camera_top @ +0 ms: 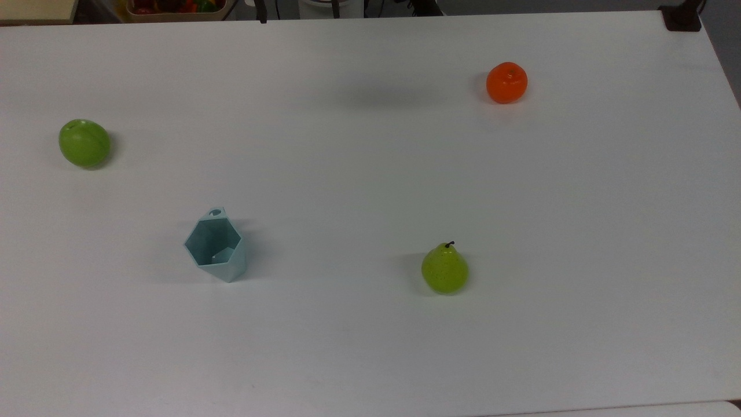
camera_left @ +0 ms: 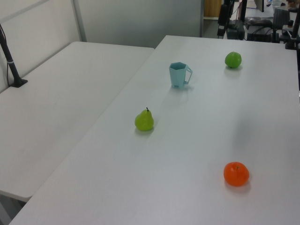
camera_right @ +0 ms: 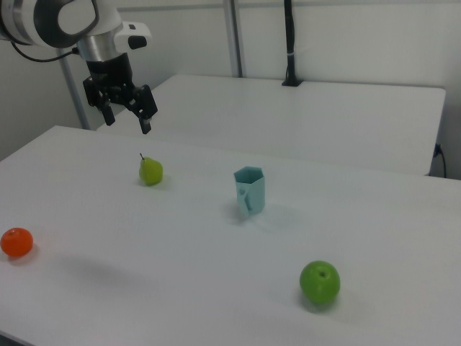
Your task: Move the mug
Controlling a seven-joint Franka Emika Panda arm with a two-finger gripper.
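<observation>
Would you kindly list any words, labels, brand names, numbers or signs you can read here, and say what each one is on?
None: no readable text shows on the mug, the pear, the orange, the green apple, the table or the gripper.

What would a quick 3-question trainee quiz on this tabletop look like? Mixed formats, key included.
1. True or false: the mug stands upright on the table.
2. In the top view, which fruit lies nearest the mug: A) orange B) pear C) green apple?
3. Fill in: in the right view the gripper hangs in the air with its fingers ____.

Key: 1 true; 2 C; 3 open.
</observation>
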